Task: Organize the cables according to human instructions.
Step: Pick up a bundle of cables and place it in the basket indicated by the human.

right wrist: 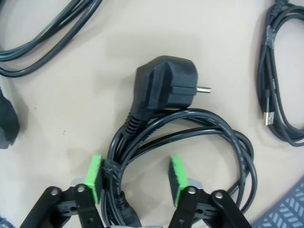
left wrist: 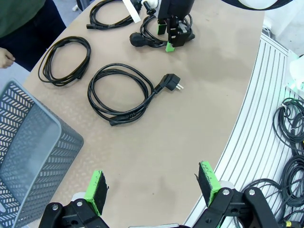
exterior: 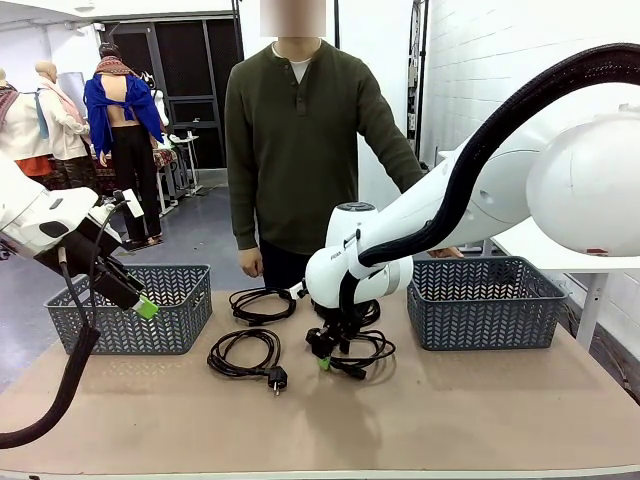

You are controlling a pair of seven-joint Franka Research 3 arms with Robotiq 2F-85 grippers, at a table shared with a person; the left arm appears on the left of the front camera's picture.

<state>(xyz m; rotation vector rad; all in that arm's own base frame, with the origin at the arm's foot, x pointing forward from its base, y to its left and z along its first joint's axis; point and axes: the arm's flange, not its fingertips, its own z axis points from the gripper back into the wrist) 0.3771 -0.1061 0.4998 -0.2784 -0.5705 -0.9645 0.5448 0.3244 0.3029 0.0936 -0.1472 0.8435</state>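
Several black cable coils lie mid-table. The front coil (exterior: 243, 353) (left wrist: 118, 92) has its plug toward me. Another coil (exterior: 262, 304) (left wrist: 65, 61) lies behind it, and a third (left wrist: 111, 14) is farther off. My right gripper (exterior: 325, 360) (right wrist: 136, 179) (left wrist: 170, 40) is down on the right-hand coil (exterior: 368, 349) (right wrist: 228, 137), open, its green pads (right wrist: 95, 178) straddling the bundled strands just below the plug (right wrist: 166, 88). My left gripper (exterior: 147, 307) (left wrist: 152, 190) hangs open and holds nothing, above the table on the near side of the left basket. Another thin cable (right wrist: 280, 95) lies beside the right gripper.
A grey basket (exterior: 130, 310) (left wrist: 28, 152) stands at the left and a matching one (exterior: 485, 300) at the right. The person stands at the far edge, one hand (exterior: 250, 263) near the table. Loose cables (left wrist: 289, 142) lie off the table's near edge.
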